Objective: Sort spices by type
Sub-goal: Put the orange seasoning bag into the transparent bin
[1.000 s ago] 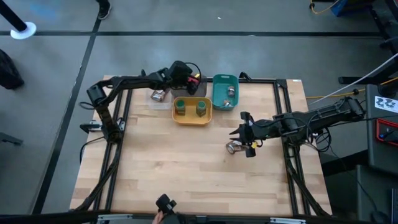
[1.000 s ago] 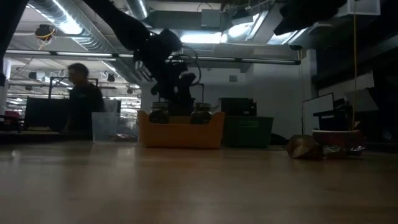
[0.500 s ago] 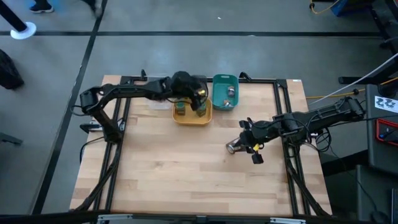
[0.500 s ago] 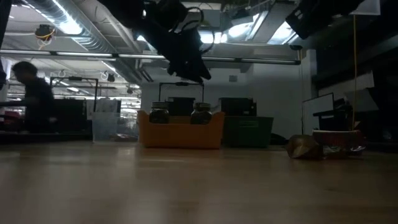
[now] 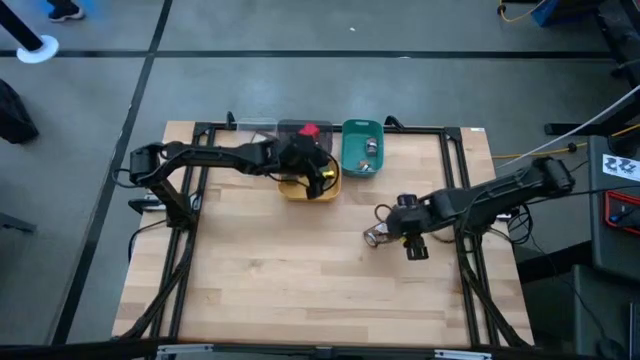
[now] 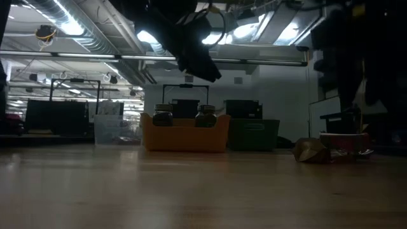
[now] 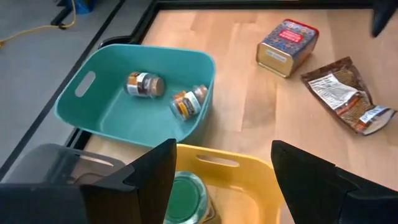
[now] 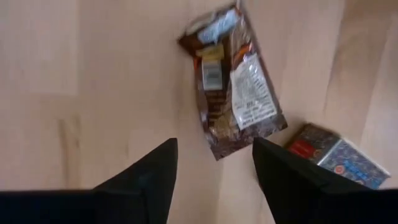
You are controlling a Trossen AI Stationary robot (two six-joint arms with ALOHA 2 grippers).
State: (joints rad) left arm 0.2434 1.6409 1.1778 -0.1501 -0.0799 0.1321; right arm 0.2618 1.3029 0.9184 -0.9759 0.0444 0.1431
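My left gripper (image 5: 318, 180) is open and empty above the yellow tray (image 5: 292, 190), where a green-capped jar (image 7: 183, 196) stands. Two small jars (image 7: 163, 93) lie in the teal tray (image 5: 362, 147). A red box (image 5: 308, 130) lies in the grey tray at the far edge. My right gripper (image 5: 392, 228) is open and empty above a brown packet (image 8: 233, 81), which lies flat on the table. Another red box (image 8: 339, 163) lies beside the packet; both also show in the left wrist view, the box (image 7: 287, 46) and the packet (image 7: 348, 93).
The trays stand in a row along the far edge. In the low view the yellow tray (image 6: 184, 133) holds two jars, with the packet (image 6: 310, 150) to the right. Bare wood stretches over the near half of the table (image 5: 300, 290).
My left gripper has gone from the grey tray at the far edge toward the near and right, and now stands over the yellow tray. My right gripper has turned about its wrist over the brown packet. The packet has stayed where it was.
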